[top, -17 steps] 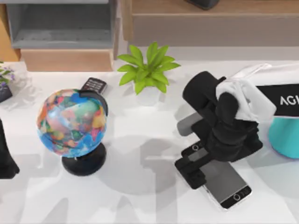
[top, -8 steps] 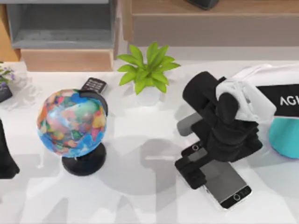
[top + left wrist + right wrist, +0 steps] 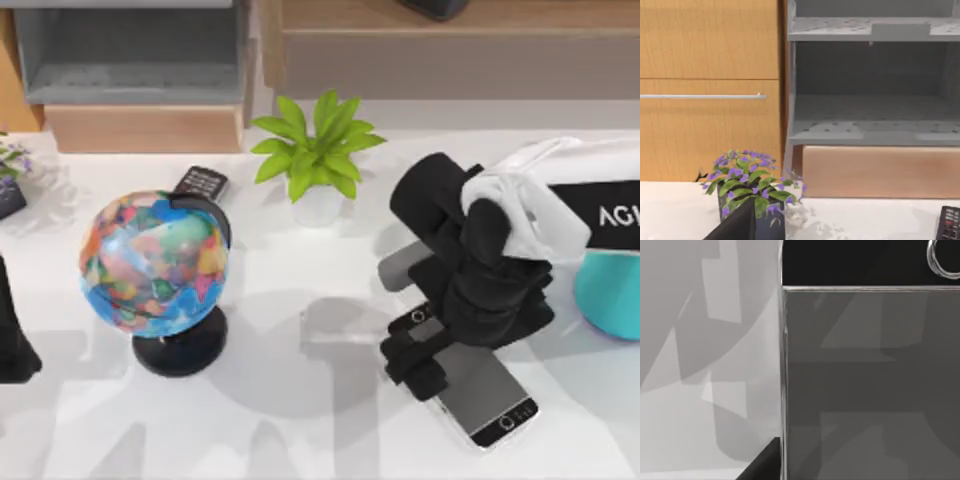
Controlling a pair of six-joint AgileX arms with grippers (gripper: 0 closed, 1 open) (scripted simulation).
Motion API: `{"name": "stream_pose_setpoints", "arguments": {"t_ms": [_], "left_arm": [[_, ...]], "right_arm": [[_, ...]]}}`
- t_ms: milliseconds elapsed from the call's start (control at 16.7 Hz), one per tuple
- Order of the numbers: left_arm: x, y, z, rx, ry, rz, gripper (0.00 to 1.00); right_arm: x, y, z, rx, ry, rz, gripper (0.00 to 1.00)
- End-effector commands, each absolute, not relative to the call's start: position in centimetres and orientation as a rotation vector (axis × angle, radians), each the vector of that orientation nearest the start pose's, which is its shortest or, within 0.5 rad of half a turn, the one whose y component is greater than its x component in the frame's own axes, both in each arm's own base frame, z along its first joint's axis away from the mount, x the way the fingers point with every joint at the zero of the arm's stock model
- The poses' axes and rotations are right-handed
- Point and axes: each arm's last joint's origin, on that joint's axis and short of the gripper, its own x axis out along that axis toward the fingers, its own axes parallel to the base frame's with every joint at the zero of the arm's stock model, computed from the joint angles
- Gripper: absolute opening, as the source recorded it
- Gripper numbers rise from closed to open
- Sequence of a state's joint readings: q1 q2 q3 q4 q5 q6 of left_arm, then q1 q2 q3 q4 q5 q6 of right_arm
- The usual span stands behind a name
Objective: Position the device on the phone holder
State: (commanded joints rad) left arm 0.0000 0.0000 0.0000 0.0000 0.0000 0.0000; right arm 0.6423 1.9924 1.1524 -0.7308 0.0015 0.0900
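I see the phone (image 3: 487, 389) lying flat and face up on the white counter (image 3: 300, 420), toward the right side near the front edge. It sits diagonally, home button end pointing to the front right. Grey screen, black bezels, silver edge; part of its middle is covered.
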Motion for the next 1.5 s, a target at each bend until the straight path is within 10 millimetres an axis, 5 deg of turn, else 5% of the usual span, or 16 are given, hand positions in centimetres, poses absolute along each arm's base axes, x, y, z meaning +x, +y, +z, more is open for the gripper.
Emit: {"name": "stream_pose_setpoints", "arguments": {"t_ms": [1020,1260,1500], "left_arm": [[10.6,-0.1,16.0,0.0,0.0,0.0,1.0],[10.6,-0.1,16.0,0.0,0.0,0.0,1.0],[10.6,-0.1,16.0,0.0,0.0,0.0,1.0]], "right_arm": [[27.5,20.7,13.7,-0.418,1.482,0.446,0.0],[28.6,20.2,18.1,-0.312,1.307,0.502,0.0],[29.2,17.4,24.0,-0.162,1.045,0.561,0.0]]}}
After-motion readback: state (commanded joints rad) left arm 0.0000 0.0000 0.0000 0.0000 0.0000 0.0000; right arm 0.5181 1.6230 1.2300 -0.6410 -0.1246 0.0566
